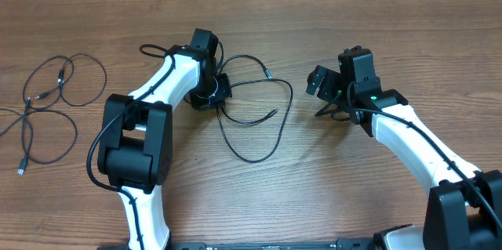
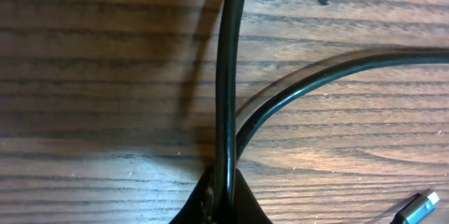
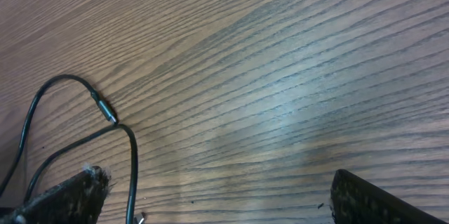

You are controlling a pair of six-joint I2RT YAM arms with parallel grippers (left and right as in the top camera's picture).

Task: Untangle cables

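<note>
Pinching a strand of the looped cable between its fingertips, the left gripper sits low over the wooden table near ctr. Its jaws are clamped almost fully together w/ only the thin black cord between them. The wrist view shows that cord running straight up out of the grip. A second strand, apparently of the same cable, curves off to the side and crosses just beside the pinch. A silver-tipped plug lies in the bottom corner.

From above, the rest of this cable sprawls in a loose open loop btwn the two arms, flat on the wood. Opposite, the right gripper hangs w/ jaws spread wide & nothing in them, near the loop's edge but apart from it. Its own camera picks up another plug end and a bend of cord ahead of the fingers. A second bunch of cables lies well apart on the table's left side, loosely looped and overlapping, no arm near it.

Judged stage: early-to-mid. One cable is anchored, its crossings are not yet separated, and the left bunch is untouched. Next move prob. calls for the right gripper to drop onto a free stretch or plug end, close, and draw it away from the anchored point. It should go slowly enough that the cord slides rather than tightening a crossing into a knot.
</note>
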